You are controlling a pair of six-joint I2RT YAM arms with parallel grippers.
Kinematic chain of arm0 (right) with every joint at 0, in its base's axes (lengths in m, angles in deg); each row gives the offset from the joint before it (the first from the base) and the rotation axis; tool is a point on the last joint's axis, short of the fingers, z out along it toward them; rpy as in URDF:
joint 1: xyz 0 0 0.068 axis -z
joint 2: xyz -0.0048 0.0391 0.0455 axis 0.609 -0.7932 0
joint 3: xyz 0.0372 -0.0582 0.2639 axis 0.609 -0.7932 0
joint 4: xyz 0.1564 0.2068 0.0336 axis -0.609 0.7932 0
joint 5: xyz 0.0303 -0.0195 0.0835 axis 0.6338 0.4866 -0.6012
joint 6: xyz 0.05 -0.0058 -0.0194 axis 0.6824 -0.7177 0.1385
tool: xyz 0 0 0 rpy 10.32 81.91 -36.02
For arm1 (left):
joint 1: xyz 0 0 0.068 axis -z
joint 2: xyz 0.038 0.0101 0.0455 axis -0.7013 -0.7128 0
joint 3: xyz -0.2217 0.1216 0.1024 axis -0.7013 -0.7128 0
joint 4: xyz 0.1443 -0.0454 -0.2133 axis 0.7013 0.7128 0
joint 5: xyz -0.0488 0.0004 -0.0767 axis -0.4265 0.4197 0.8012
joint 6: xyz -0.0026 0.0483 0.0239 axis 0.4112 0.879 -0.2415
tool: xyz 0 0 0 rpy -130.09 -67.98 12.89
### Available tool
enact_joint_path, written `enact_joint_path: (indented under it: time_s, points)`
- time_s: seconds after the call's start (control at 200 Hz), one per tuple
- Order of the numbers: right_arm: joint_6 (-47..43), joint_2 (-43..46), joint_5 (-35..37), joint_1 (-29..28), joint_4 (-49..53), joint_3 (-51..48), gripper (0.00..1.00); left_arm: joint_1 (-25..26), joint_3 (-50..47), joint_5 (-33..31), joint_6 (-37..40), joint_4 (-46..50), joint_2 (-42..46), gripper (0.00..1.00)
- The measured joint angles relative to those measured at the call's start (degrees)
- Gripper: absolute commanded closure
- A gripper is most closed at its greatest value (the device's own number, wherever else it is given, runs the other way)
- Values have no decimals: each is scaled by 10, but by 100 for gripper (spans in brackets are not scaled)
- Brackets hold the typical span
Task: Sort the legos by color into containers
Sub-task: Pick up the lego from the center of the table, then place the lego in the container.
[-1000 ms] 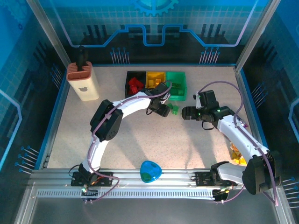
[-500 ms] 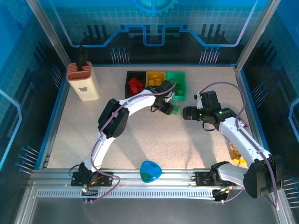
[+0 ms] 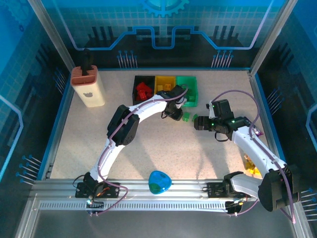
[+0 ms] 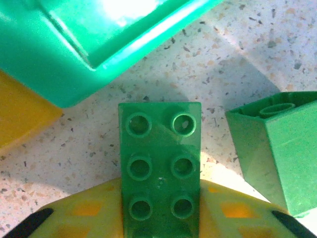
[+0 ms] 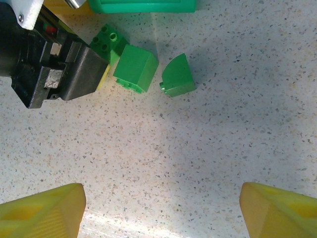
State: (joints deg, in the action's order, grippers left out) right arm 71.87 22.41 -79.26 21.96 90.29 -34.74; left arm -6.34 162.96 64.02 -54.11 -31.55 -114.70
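Your left tool (image 4: 159, 210) gripped the green brick (image 4: 159, 158) between its pads, near the green bin (image 4: 69, 69); your right tool (image 5: 161, 208) stood wide.

L arm: my white left arm (image 3: 143, 106) arches from its 7 o'clock base, wrist heading 3 o'clock | L gripper (image 3: 179, 115): yellow fingers (image 4: 89, 213) clamped on a green six-stud plastic brick (image 4: 159, 158) | R arm: my white right arm (image 3: 252, 146) reaches from its 5 o'clock base, wrist heading 9 o'clock | R gripper (image 5: 161, 198): yellow fingers spread wide
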Motion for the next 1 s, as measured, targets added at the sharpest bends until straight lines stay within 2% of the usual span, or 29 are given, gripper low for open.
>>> enact_joint_path:
  time_s: [0.145, 0.38, 0.55, 0.831, 1.001]
  points:
    - [5, 1, -4, 0, -7, -3, 19, 16, -19, -26, 11, -8, 12, 75]
    - [10, 9, -6, 2, -19, -18, 19, 42, -105, -40, 15, -18, 75, 76]
    - [17, 25, -1, 6, -23, -40, 19, 37, -120, -40, 15, -30, 128, 76]
    - [35, 63, 10, 11, -23, -72, 19, 18, -63, -28, 8, -45, 155, 75]
    - [42, 90, 14, 15, -22, -88, 20, 0, 33, -25, -5, -45, 119, 75]
